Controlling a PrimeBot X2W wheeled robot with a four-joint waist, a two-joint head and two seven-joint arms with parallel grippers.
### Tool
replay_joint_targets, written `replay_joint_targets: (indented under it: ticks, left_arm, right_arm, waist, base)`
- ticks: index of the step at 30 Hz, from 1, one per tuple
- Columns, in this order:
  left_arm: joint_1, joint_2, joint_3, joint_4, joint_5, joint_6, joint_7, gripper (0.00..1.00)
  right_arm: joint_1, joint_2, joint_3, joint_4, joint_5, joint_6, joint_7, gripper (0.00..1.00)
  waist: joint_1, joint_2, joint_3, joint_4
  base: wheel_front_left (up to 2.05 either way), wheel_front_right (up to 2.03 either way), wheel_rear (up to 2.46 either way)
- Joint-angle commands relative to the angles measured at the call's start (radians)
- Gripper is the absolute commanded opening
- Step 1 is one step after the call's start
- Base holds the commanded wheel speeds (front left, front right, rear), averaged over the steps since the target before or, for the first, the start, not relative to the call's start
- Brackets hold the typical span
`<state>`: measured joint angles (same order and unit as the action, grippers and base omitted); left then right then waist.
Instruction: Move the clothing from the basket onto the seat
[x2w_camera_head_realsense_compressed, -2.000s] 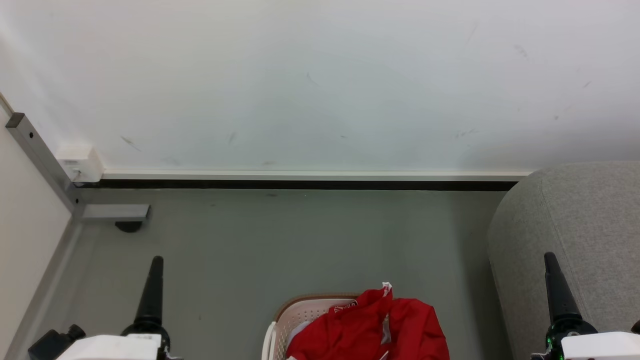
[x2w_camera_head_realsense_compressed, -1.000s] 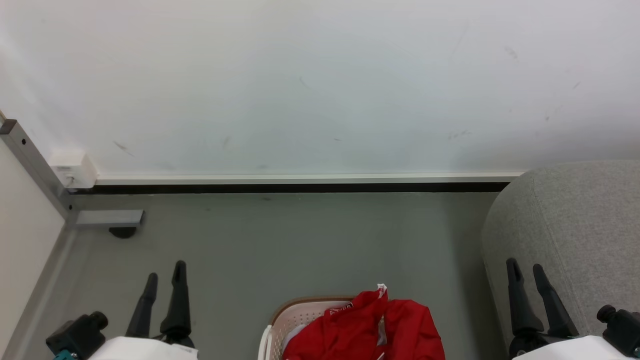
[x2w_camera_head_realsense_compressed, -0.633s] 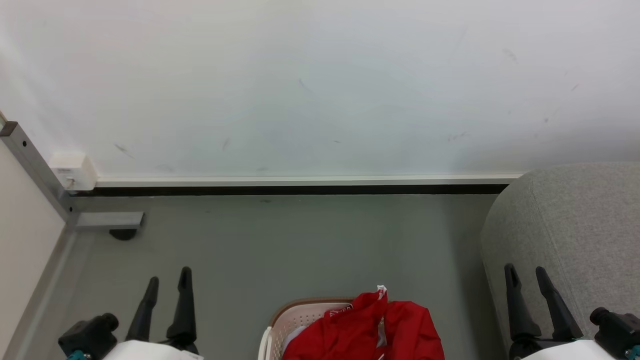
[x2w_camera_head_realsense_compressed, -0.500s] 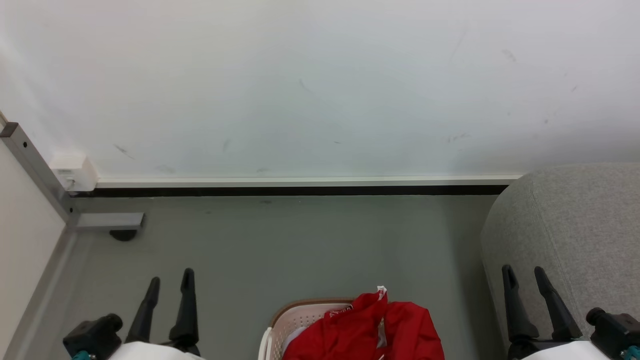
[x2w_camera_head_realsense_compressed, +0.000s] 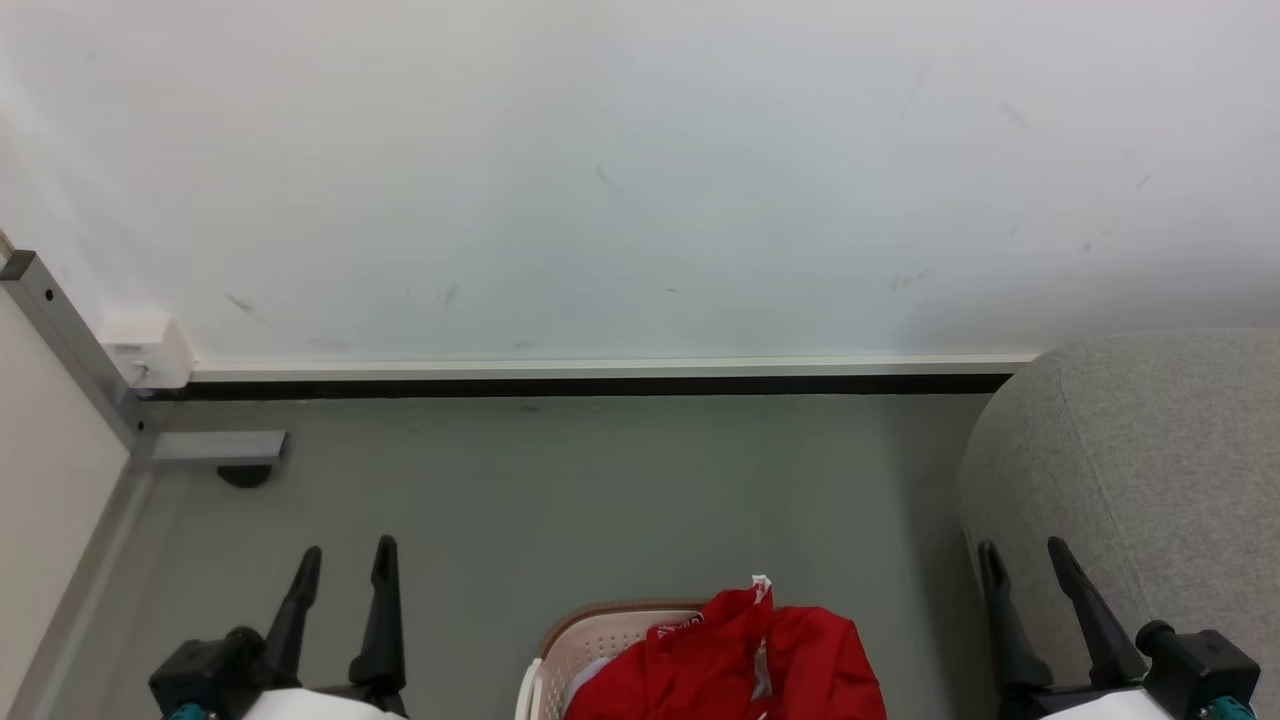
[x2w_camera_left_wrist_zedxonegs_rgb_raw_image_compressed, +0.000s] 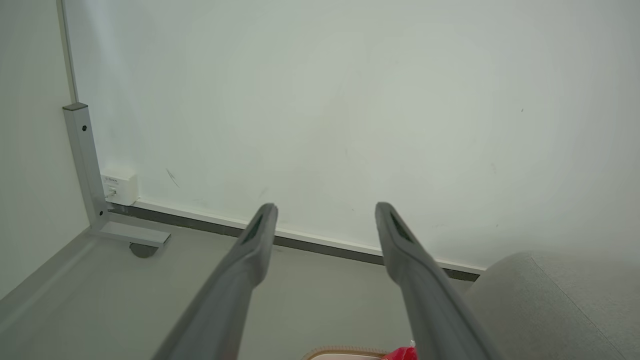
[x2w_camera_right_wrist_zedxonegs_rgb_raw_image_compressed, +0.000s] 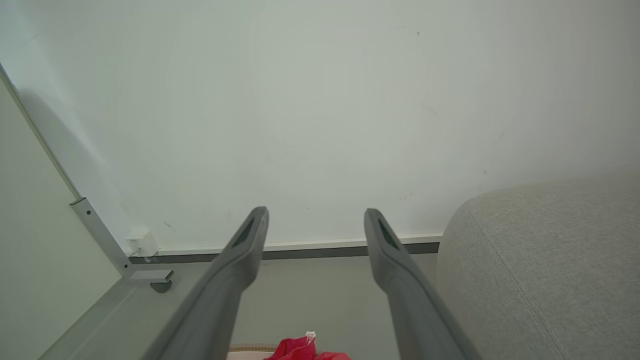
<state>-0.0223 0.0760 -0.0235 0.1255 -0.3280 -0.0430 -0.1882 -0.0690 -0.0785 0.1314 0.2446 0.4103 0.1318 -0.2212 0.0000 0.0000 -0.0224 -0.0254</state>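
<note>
Red clothing (x2w_camera_head_realsense_compressed: 730, 660) heaped in the laundry basket (x2w_camera_head_realsense_compressed: 590, 640), untouched.
Left fingers (x2w_camera_head_realsense_compressed: 378, 610) and right fingers (x2w_camera_head_realsense_compressed: 1003, 620) flank it, spread wide and empty; best to pinch deep at the crest.

A broad stretch of grey floor (x2w_camera_head_realsense_compressed: 600, 480) lies open between the basket (x2w_camera_head_realsense_compressed: 590, 625) and the wall (x2w_camera_head_realsense_compressed: 640, 180), leaving room to pass ahead of the basket and on either side of it. The seat (x2w_camera_head_realsense_compressed: 1150, 450) bulks up on the right. The right gripper (x2w_camera_head_realsense_compressed: 1020, 545) shows against its rounded corner, so that side is tight. Red clothing (x2w_camera_head_realsense_compressed: 740, 660) heaps above the basket's rim. At far left a metal post (x2w_camera_head_realsense_compressed: 70, 340) with a flat foot (x2w_camera_head_realsense_compressed: 215, 447) and a pale panel (x2w_camera_head_realsense_compressed: 40, 500) close off that edge, well apart from the left gripper (x2w_camera_head_realsense_compressed: 348, 547).
</note>
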Motion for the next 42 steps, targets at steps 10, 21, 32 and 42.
replay_joint_targets:
  ticks: [10,21,32,42]
  left_arm:
    - [0.009,0.009,0.0,-0.012,0.095,0.003,-0.029,1.0]
    - [0.012,-0.002,0.004,0.013,0.167,0.003,-0.051,1.0]
    - [0.015,-0.013,0.017,0.024,0.207,-0.008,-0.07,1.0]
    - [0.01,-0.019,0.023,0.024,0.229,-0.015,-0.078,1.0]
  right_arm:
    - [0.003,0.007,0.007,0.017,-0.101,-0.002,-0.018,1.0]
    - [0.002,0.018,0.003,0.023,-0.171,-0.002,-0.029,1.0]
    - [0.01,0.027,-0.003,0.017,-0.223,-0.002,-0.039,1.0]
    - [0.002,0.03,0.0,0.022,-0.24,-0.002,-0.044,1.0]
  waist:
    - [0.0,0.0,-0.002,-0.006]
    - [0.0,0.0,-0.004,-0.009]
    - [0.0,0.0,-0.006,-0.011]
    - [0.0,0.0,-0.006,-0.014]
  base:
    - [0.0,0.0,0.0]
    - [0.0,0.0,0.0]
    - [0.0,0.0,0.0]
    - [0.0,0.0,0.0]
